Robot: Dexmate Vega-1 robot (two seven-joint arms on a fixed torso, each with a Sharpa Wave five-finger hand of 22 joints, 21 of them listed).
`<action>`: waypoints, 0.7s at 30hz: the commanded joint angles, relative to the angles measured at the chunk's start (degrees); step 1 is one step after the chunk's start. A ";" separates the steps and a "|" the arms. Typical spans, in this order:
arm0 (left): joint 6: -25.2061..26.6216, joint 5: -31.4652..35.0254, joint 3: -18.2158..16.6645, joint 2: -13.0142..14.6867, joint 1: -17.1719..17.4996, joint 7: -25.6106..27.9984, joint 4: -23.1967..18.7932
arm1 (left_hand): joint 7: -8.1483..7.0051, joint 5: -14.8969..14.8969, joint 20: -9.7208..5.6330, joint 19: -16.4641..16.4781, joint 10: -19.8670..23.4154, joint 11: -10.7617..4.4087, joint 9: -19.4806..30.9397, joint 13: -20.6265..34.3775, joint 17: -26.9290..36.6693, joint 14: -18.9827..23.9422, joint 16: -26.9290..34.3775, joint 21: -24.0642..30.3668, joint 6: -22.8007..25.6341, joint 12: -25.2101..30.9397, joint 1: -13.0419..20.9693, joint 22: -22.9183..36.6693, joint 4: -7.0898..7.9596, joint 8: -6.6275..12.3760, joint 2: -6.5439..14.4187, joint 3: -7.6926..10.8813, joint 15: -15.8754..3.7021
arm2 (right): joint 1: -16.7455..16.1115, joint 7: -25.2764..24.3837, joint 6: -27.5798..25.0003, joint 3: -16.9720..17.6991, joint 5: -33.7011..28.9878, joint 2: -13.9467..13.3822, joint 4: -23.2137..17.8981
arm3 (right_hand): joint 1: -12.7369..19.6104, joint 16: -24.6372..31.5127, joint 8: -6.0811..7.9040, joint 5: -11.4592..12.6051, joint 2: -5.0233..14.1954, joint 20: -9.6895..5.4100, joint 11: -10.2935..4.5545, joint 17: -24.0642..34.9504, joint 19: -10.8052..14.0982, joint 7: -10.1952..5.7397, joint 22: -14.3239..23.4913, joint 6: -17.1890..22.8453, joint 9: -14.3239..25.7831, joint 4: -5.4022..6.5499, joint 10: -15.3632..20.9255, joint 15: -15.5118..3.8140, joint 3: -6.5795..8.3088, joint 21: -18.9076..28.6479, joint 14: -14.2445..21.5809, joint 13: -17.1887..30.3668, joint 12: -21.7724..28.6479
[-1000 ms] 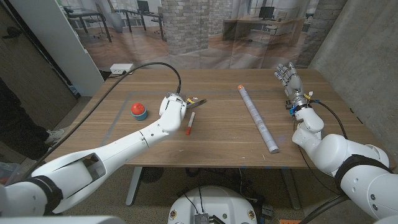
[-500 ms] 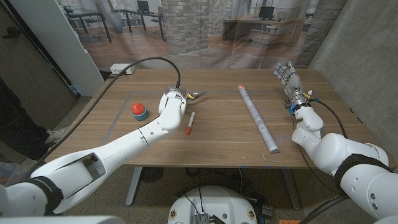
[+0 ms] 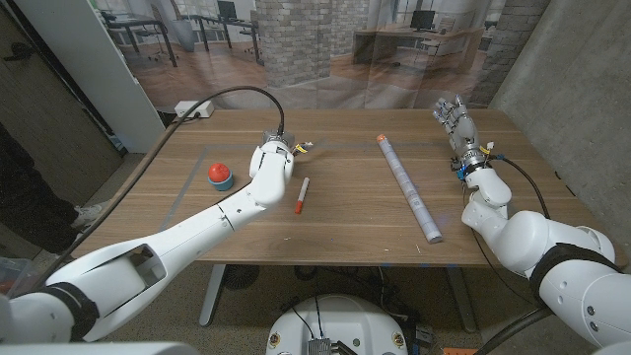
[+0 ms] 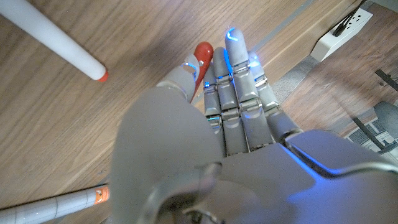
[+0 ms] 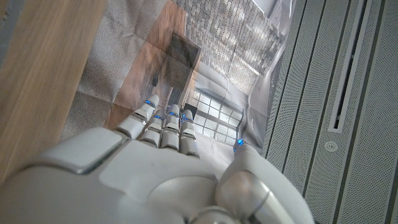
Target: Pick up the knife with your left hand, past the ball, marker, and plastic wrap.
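Knife (image 3: 304,148) mostly hidden by left hand (image 3: 273,156) | grip unclear

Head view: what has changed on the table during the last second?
The left hand moved slightly farther across the table and lifted a little, the knife now mostly hidden beneath it. The ball, marker, plastic wrap and right hand stayed put.

You have no legible text, label, brand, number or sign in any view; nothing on the table's items can be read.
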 commanded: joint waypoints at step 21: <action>-6.02 -7.01 -5.14 4.00 1.60 12.38 -2.52 | -6.16 3.08 -4.57 -0.47 10.81 -10.82 0.36 1.09 1.31 11.38 -0.59 0.98 8.48 -0.05 0.58 -0.06 0.07 -0.64 0.08 0.50 -13.84 | -9.96 -12.16 3.12 -13.96 4.83 -0.97 -15.82 | 0.57 -0.08 -0.14 0.38 0.05 -1.45 -0.43 -0.05 0.39 0.15 0.22 0.42 0.30 -0.44 0.25 -0.42 -0.01 -0.07 0.01 0.20 -0.26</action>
